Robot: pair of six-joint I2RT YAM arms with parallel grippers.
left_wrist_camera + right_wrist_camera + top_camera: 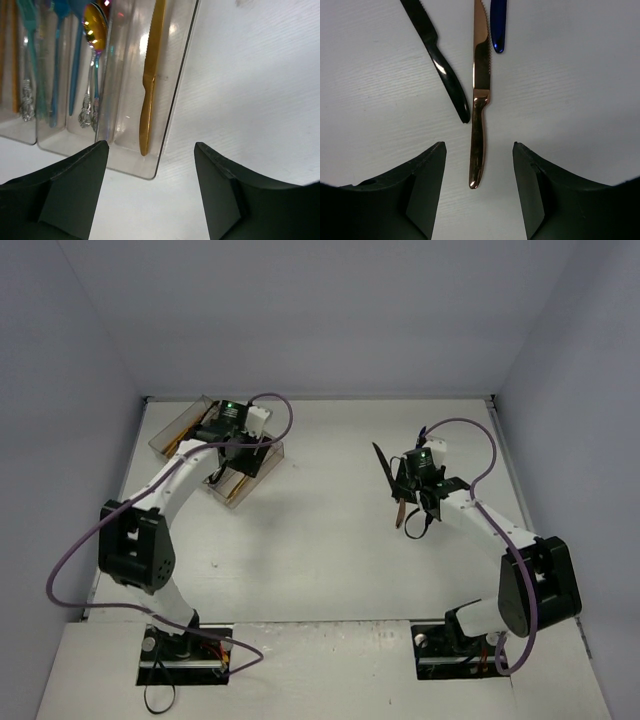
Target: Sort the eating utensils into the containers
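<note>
The clear divided tray (pixel 127 150) holds a gold knife (pixel 146 100) in its right compartment, an iridescent spoon (pixel 94 30), blue utensils (pixel 75 70) and a teal fork (pixel 31 45). My left gripper (pixel 150 146) is open and empty, hovering over the tray's near end; the top view shows it over the tray (pixel 165 440). My right gripper (pixel 478 146) is open, with the handle end of a copper knife (pixel 480 95) lying on the table between its fingers. A black knife (pixel 440 62) lies left of it and a blue handle (pixel 498 25) to the right.
In the top view the black knife (pixel 382 464) and copper knife (pixel 400 512) lie at centre right beside the right gripper (pixel 412 502). White walls enclose the table. The tray sits at the far left corner.
</note>
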